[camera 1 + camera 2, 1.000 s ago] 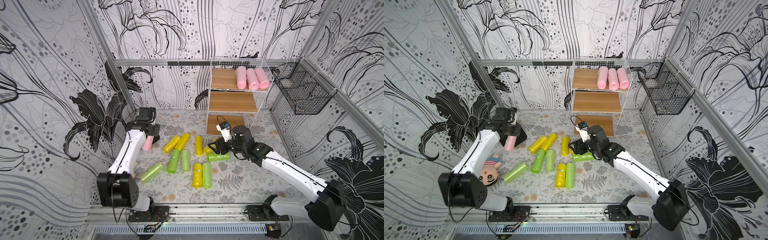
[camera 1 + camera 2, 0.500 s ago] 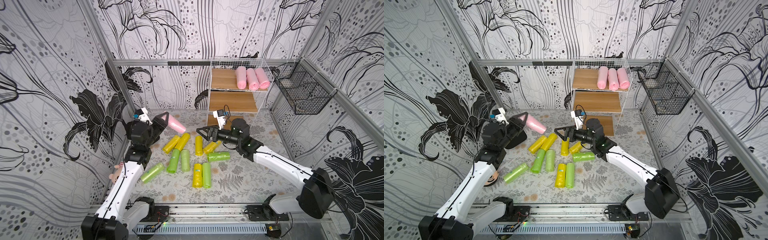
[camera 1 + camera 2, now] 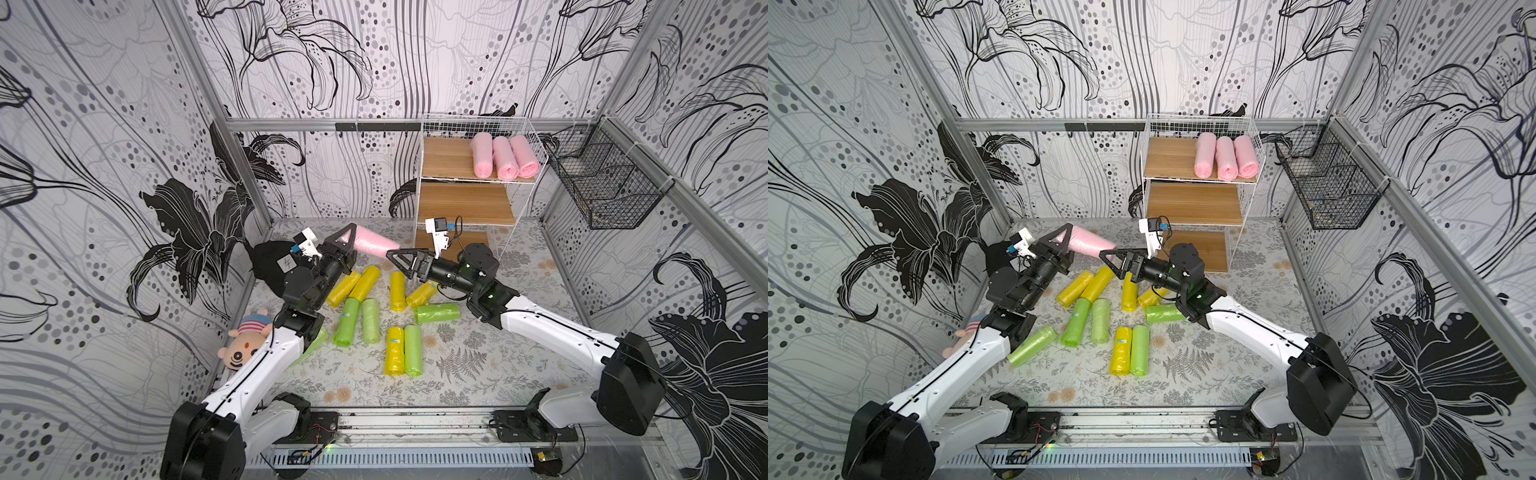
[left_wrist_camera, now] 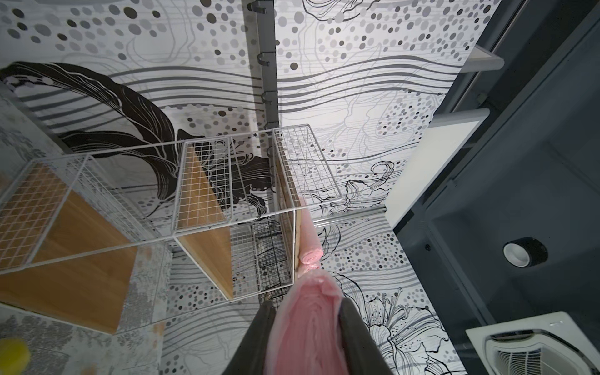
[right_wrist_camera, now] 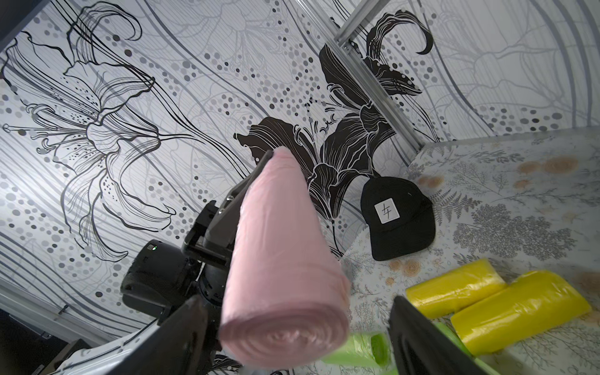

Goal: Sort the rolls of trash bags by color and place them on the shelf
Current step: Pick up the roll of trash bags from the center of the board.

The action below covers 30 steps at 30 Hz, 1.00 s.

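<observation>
My left gripper (image 3: pixel 348 241) is shut on one end of a pink roll (image 3: pixel 374 243), held in the air above the floor. In the left wrist view the pink roll (image 4: pixel 308 331) fills the gap between the dark fingers (image 4: pixel 259 334). My right gripper (image 3: pixel 395 255) is open and faces the roll's free end (image 5: pixel 282 331), which lies between its fingers with gaps on both sides. Three pink rolls (image 3: pixel 503 158) lie on the top tier of the shelf (image 3: pixel 461 203); its lower tiers are bare. Yellow rolls (image 3: pixel 353 286) and green rolls (image 3: pixel 357 320) lie scattered on the floor in both top views.
A black cap (image 3: pixel 270 262) lies by the left wall behind my left arm. A plush doll (image 3: pixel 245 340) sits beside that arm. A black wire basket (image 3: pixel 602 187) hangs on the right wall next to the shelf.
My left arm lifted the pink roll from the floor by the left wall and swung it toward the middle. My right gripper opened, left the green roll and turned toward the pink roll.
</observation>
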Each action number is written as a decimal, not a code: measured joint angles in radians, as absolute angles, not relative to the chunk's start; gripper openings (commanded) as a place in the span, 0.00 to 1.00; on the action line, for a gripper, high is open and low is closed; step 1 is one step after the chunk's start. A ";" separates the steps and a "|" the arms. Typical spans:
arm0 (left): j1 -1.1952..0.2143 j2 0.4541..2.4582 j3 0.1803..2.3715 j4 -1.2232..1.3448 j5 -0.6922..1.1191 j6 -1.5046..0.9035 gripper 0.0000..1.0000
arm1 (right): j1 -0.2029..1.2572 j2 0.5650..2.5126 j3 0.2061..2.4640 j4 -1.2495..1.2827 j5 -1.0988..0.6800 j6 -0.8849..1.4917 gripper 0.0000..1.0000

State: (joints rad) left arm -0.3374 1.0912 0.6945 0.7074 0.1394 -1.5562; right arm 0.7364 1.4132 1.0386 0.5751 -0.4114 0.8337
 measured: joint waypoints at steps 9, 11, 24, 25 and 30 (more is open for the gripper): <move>-0.380 1.126 0.694 0.774 0.138 -1.616 0.17 | 0.736 1.414 1.039 0.658 -0.403 0.874 0.58; -0.384 1.126 0.694 0.777 0.138 -1.619 0.18 | 0.736 1.414 1.039 0.661 -0.400 0.874 0.52; -0.387 1.129 0.695 0.766 0.139 -1.606 0.70 | 0.737 1.386 1.039 0.585 -0.360 0.850 0.35; -0.387 1.126 0.696 0.759 0.141 -1.593 0.73 | 0.737 1.373 1.039 0.559 -0.348 0.836 0.35; -0.373 1.073 0.713 0.650 0.142 -1.490 0.77 | 0.736 1.260 1.052 0.377 -0.247 0.713 0.34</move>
